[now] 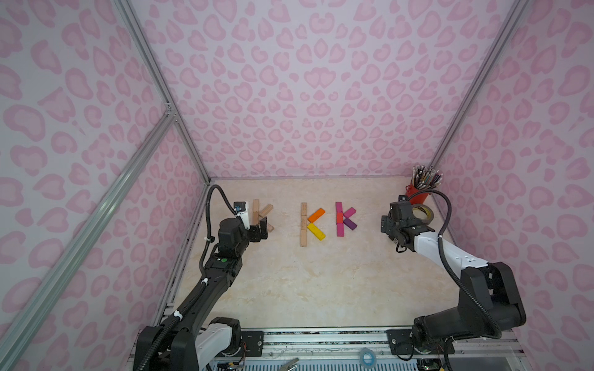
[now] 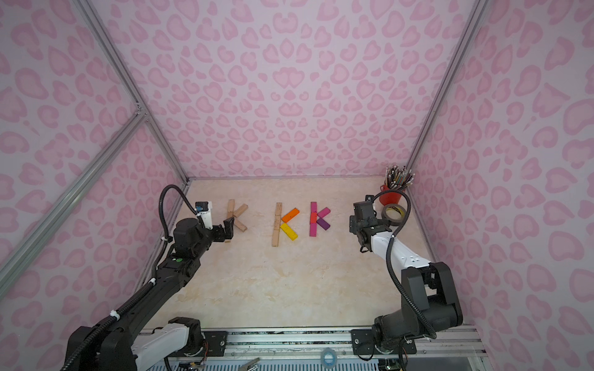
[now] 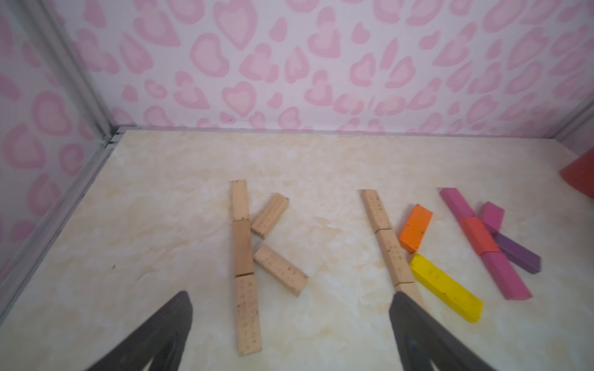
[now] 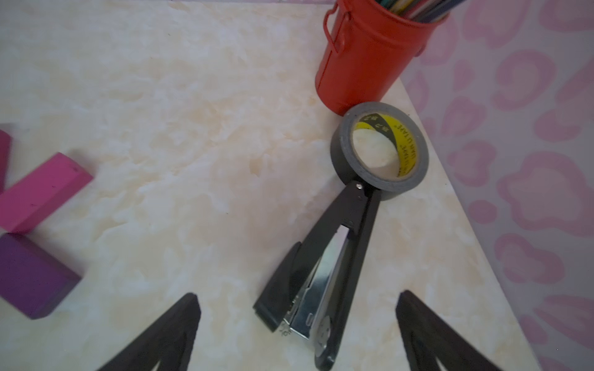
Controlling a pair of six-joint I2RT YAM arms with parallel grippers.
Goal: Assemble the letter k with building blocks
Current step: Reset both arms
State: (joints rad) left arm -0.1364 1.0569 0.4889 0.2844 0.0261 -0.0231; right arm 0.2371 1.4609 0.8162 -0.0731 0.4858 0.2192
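Three K shapes of building blocks lie in a row on the table. The plain wooden K (image 1: 255, 212) (image 3: 242, 250) is at the left. The middle K has a wooden stem (image 1: 303, 225), an orange arm (image 1: 316, 215) and a yellow arm (image 1: 316, 232). The right K has a magenta and red stem (image 1: 339, 219), a magenta arm (image 4: 41, 192) and a purple arm (image 4: 32, 276). My left gripper (image 3: 291, 295) (image 1: 262, 229) hovers open at the near end of the plain K, holding nothing. My right gripper (image 4: 299, 295) is open and empty, to the right of the coloured K.
A black stapler (image 4: 328, 273) lies on the table just ahead of my right gripper, touching a grey tape roll (image 4: 379, 151) (image 1: 422, 213). A red cup of pencils (image 1: 418, 192) stands in the back right corner. Pink patterned walls (image 1: 305, 96) close in three sides.
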